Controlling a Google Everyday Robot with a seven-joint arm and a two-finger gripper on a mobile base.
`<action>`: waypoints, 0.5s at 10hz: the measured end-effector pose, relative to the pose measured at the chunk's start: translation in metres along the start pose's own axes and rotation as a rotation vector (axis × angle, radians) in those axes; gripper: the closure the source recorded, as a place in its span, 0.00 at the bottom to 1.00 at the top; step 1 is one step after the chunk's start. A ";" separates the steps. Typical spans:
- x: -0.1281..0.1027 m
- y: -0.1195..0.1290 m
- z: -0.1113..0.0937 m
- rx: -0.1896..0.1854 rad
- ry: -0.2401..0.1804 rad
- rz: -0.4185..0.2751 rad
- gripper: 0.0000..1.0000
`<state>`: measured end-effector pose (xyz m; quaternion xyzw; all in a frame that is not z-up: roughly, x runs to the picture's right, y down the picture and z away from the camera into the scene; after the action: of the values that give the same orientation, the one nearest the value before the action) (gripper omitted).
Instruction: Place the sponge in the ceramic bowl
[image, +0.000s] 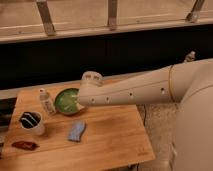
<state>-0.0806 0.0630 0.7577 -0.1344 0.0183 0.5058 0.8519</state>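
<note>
The robot's arm (135, 91) reaches from the right across a wooden table (117, 142), its tip over the right edge of the green ceramic bowl (65, 100). The claw is hidden behind that tip and stands released. The light-blue sponge (76, 131) lies flat on the table in front of the bowl, apart from it, near a striped mug (32, 122).

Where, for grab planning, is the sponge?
Camera view: the sponge lies left on the table, right of the mug, nearer us than the bowl where the claw hovers.
</note>
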 end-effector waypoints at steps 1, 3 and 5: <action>0.000 0.003 0.007 -0.015 0.037 -0.026 0.20; 0.004 0.014 0.028 -0.055 0.094 -0.050 0.20; 0.010 0.016 0.045 -0.068 0.143 -0.041 0.20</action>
<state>-0.0948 0.0898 0.7963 -0.1996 0.0592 0.4775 0.8536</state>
